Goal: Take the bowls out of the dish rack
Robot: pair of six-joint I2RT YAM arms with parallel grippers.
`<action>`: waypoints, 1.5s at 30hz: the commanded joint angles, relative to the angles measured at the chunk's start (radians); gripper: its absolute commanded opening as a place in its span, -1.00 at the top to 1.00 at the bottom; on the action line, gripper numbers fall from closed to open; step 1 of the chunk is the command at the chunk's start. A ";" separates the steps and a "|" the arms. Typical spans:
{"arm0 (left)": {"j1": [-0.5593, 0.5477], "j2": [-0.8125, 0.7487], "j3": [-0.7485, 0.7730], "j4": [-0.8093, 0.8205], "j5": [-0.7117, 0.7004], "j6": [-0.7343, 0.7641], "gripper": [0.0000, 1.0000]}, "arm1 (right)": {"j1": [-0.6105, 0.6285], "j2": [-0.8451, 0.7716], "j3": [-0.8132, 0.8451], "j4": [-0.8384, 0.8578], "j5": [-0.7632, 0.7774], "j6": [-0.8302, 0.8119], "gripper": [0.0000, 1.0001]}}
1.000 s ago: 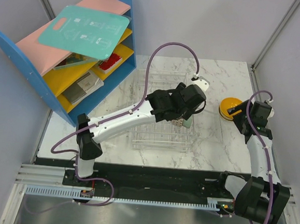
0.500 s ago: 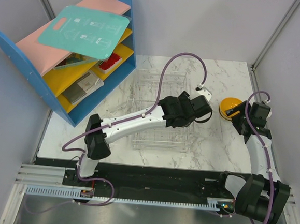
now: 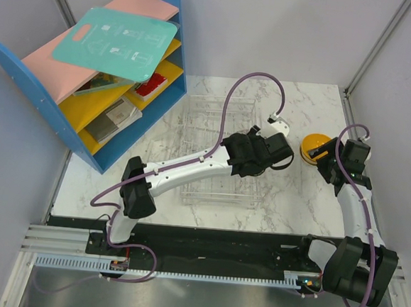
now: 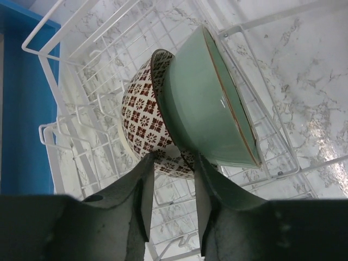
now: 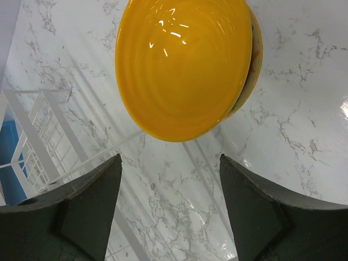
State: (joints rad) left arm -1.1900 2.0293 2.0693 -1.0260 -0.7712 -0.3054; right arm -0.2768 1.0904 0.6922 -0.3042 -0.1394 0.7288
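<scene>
top external view: the left arm reaches across the dish rack [image 3: 215, 115], which stands at the centre of the marble table [image 3: 294, 203], and the left gripper [image 3: 265, 162] hangs over the rack's right end. the orange bowl [image 3: 313, 148] sits on the table to the right of the rack, apart from it, with the right gripper [image 3: 331, 162] just beside it. a blue-and-yellow shelf unit [image 3: 109, 110] fills the upper left, with a teal board [image 3: 118, 43] lying on top. left wrist view: the mint green bowl [image 4: 209, 103] and a patterned bowl [image 4: 144, 119], cream with a dark red grid of flowers, stand on edge inside the rack, the patterned one nested against the back of the green one. the left gripper's fingers [image 4: 138, 201] stand a little apart, and the lower edges of both bowls lie at their tips; whether they press on either bowl cannot be told. right wrist view: the right gripper's fingers [image 5: 89, 201] are spread wide in the lower frame, holding nothing, and the orange bowl fills the upper centre. white rack wire shows at the left edge.
</scene>
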 commanded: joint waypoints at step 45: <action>0.030 0.040 0.051 -0.170 -0.111 -0.049 -0.08 | 0.004 0.022 -0.039 0.066 -0.042 0.001 -0.58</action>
State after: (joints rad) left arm -1.1706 2.0556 2.1345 -1.2049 -0.8890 -0.3210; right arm -0.2768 1.1084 0.6605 -0.2722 -0.1688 0.7322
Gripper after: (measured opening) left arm 0.538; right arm 0.793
